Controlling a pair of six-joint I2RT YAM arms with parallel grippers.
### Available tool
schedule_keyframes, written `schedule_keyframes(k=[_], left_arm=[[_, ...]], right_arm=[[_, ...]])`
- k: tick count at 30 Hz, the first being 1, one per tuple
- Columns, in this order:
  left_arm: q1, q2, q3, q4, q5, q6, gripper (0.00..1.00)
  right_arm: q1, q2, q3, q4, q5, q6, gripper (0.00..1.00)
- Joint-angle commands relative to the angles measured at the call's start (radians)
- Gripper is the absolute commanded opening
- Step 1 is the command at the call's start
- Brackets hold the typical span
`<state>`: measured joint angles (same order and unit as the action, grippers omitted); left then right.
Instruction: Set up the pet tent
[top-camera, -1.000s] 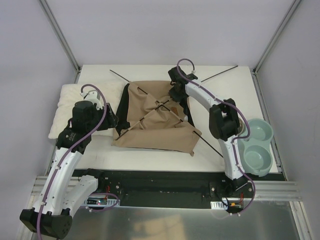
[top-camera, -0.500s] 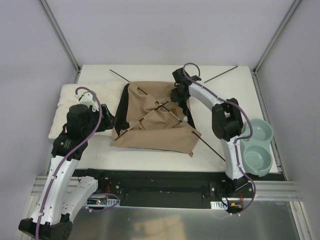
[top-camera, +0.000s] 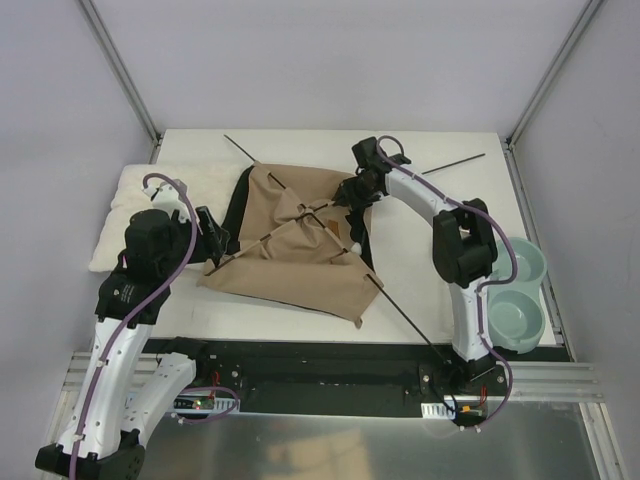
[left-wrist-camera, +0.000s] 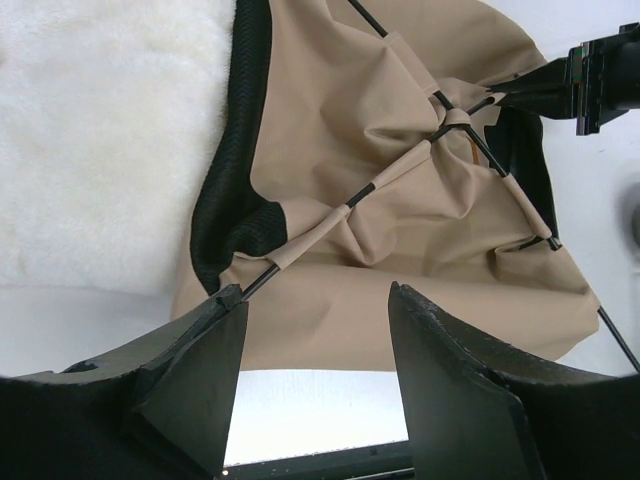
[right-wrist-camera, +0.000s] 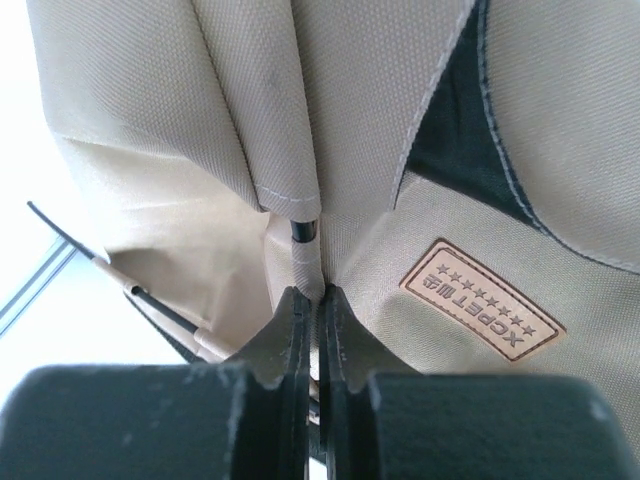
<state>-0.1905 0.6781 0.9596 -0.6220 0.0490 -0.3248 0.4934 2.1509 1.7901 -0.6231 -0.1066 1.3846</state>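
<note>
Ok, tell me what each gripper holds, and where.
Right gripper: the tan fabric pet tent, pinched at a pole sleeve beside its brown label. Left gripper: open, holding nothing.

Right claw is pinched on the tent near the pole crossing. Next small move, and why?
Probably raise the right claw a little: it is shut on a pole sleeve of the pet tent, which lies slumped. The left claw hangs open by its left corner.
</note>
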Motion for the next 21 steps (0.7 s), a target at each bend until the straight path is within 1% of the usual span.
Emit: schedule_keyframes(k=[1,8,12,15,19,21], left_arm=[[-0.006,-0.011,0.051,0.005,0.005,-0.006,0.61],[-0.006,0.001,0.070,0.007,0.002,-0.010,0.61],[-0.006,0.009,0.088,0.007,0.000,-0.013,0.61],[-0.006,0.018,0.105,0.007,0.002,-0.017,0.61],[-0.006,0.034,0.126,0.007,0.006,-0.029,0.61],[-0.006,0.037,0.134,0.007,0.009,-0.036,0.61]], right_arm=[[-0.006,-0.120,-0.009,0.074,-0.151,0.100,0.00],[-0.027,-0.183,-0.072,0.158,-0.249,0.126,0.00],[-0.042,-0.223,-0.127,0.229,-0.294,0.178,0.00],[-0.045,-0.230,-0.135,0.263,-0.332,0.205,0.00],[-0.049,-0.261,-0.175,0.332,-0.355,0.252,0.00],[-0.055,-0.270,-0.179,0.336,-0.364,0.258,0.00]])
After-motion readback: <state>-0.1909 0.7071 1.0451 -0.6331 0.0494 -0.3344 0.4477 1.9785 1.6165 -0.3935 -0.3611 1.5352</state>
